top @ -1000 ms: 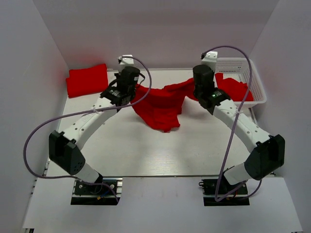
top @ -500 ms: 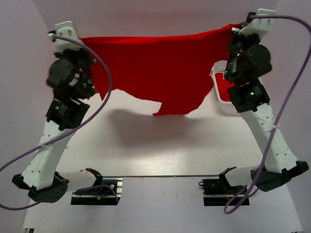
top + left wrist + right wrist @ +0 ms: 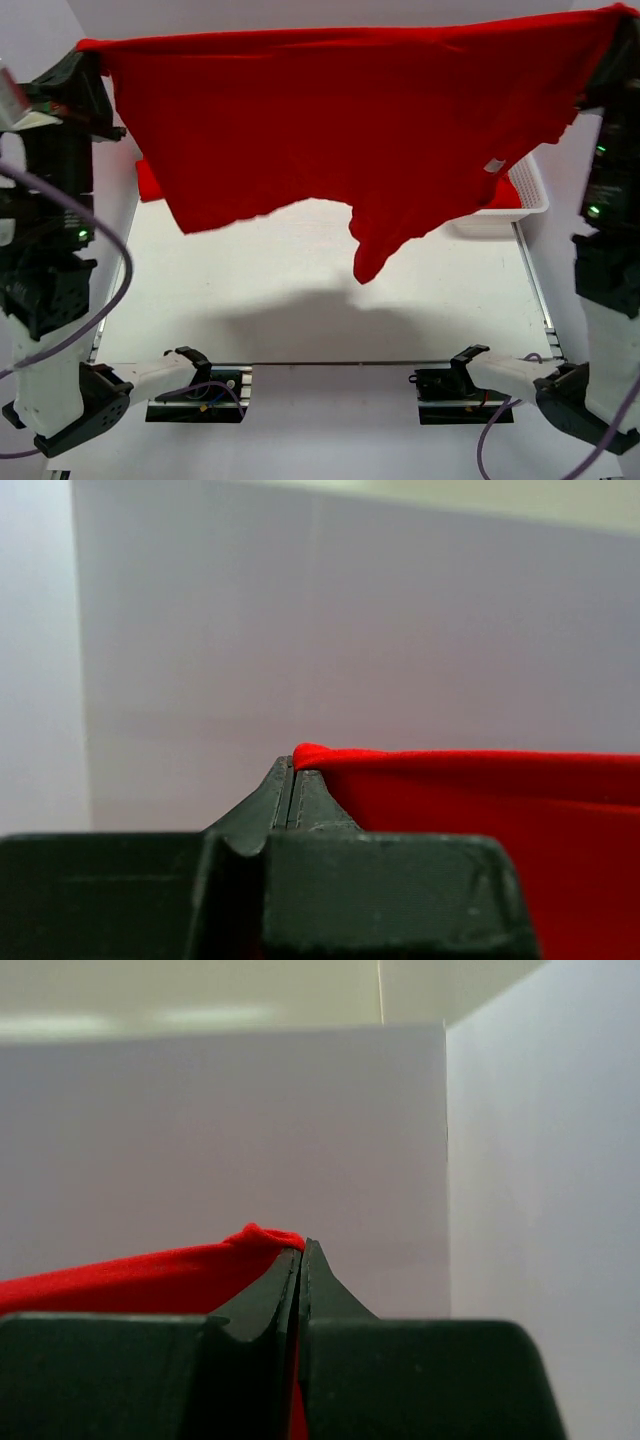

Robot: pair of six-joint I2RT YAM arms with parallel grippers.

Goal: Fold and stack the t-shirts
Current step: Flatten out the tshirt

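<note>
One plain bright red cloth t-shirt [image 3: 340,130] hanging stretched above the far edge of the white tabletop [image 3: 280,300], left fingers [image 3: 268,802] pinching shut on its left top corner, right fingers [image 3: 322,1285] clamping the right top corner.

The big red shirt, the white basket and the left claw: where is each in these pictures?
red shirt [image 3: 330,130]: top external view, middle of the spread cloth.
white basket [image 3: 495,222]: top external view, its near wall.
left claw [image 3: 291,772]: left wrist view, between its shut fingertips, pinching the shirt's edge.
</note>
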